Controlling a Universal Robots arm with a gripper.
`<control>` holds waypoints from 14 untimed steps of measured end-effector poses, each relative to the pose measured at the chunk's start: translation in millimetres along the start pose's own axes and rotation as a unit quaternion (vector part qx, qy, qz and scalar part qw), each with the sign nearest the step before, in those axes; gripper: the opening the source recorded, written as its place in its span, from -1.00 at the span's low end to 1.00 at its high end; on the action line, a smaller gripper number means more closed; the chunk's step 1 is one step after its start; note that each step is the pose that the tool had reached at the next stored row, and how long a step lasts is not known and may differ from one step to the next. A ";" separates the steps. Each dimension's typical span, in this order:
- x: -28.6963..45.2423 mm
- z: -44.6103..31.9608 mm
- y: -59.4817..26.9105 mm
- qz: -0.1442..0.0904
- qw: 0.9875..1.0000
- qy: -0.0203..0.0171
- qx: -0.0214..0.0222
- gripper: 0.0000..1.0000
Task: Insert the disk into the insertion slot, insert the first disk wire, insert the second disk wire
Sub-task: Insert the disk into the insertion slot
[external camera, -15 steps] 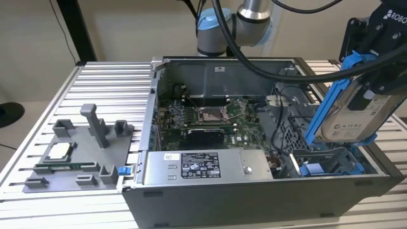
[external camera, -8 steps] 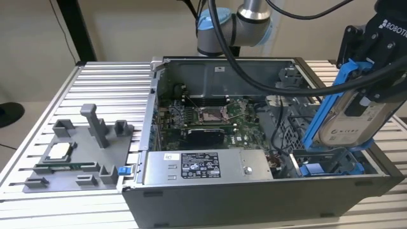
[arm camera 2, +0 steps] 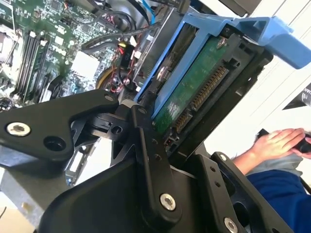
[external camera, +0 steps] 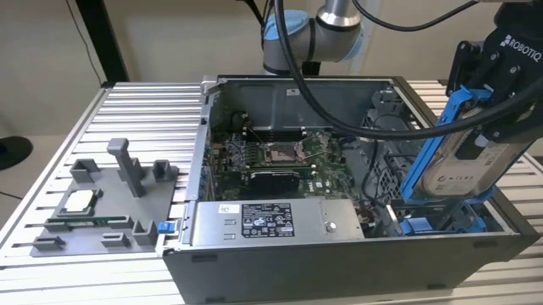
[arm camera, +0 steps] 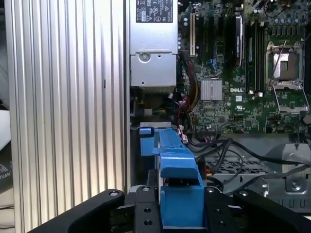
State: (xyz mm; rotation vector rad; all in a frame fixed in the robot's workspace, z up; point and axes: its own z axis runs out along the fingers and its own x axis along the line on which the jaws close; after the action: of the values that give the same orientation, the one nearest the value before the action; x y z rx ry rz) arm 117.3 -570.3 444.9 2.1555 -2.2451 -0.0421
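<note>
Insertion of the disk (external camera: 458,168) was in hand. The gripper (external camera: 492,117), clamped on it, held it upright over the insertion slot (external camera: 433,223) at the case's (external camera: 339,267) near corner; seating likely required lowering it into the slot.

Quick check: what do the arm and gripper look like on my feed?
The arm is silver-grey tube with light blue joint caps; thick black cables trail from it. The gripper is black with white lettering, its fingers jointed bars with silver screws.

I see a flat silver-grey, white-labelled disk (external camera: 462,164) edged bright blue, a green motherboard (external camera: 327,175), and a ribbed silver metal table (external camera: 144,108).
</note>
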 end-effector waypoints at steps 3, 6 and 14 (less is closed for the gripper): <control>1.1 2.8 -0.2 0.002 1.000 -0.004 0.000 -1.00; 1.5 4.4 -0.3 0.003 1.000 -0.007 0.000 -1.00; 1.5 4.4 -0.3 0.003 1.000 -0.007 0.000 -1.00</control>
State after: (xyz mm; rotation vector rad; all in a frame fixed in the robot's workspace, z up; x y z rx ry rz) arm 117.3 -571.8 440.5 2.1556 -2.2588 -0.0588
